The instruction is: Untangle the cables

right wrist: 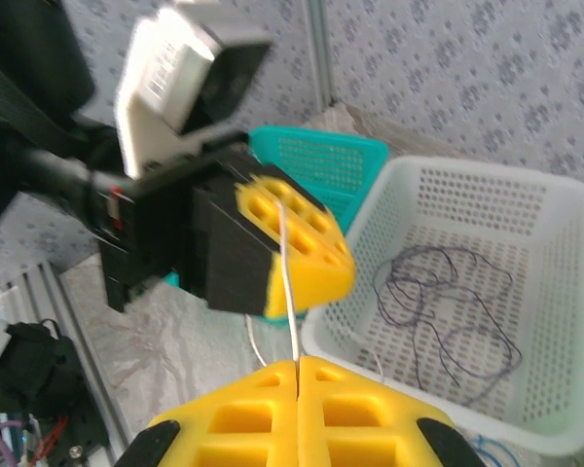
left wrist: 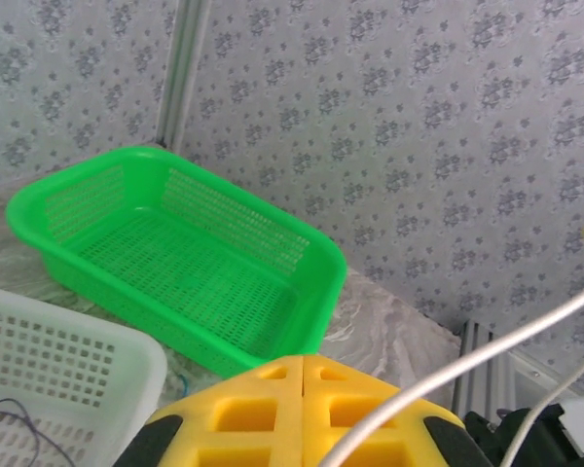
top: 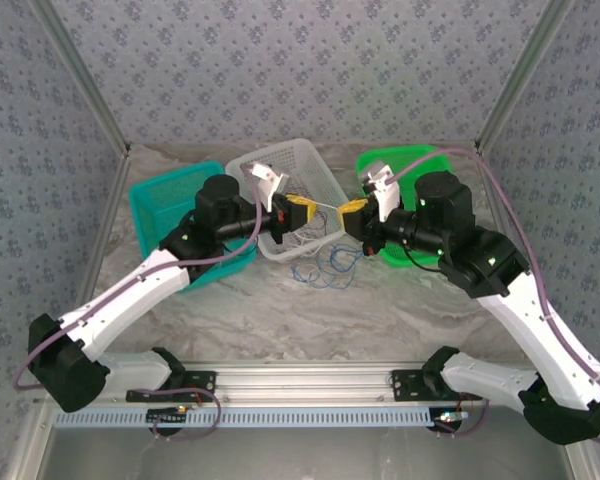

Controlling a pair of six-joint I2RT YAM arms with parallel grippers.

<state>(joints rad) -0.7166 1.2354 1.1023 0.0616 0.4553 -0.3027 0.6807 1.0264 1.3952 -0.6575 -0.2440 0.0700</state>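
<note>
so the pale whitish cable (right wrist: 290, 311) is pulled into a short straight line in the air, over the near right corner of the white plastic mesh basket (right wrist: 487, 177). The left gripper (left wrist: 302, 375) has its yellow fingers pressed together on one end, and the right gripper (right wrist: 298, 375) is pinching the other end the same way. The dark purple-black cable (right wrist: 448, 311) lies looped inside that basket, and the blue cable (top: 325, 268) sits in loose loops on the marbled tabletop (top: 310, 320) just in front of it. Both arms reach forward, elbows out, forearms angled inward, grippers nose to nose. Teal plastic mesh basket (top: 170, 200) sits on the left and green plastic mesh basket (left wrist: 234, 219) on the right
</note>
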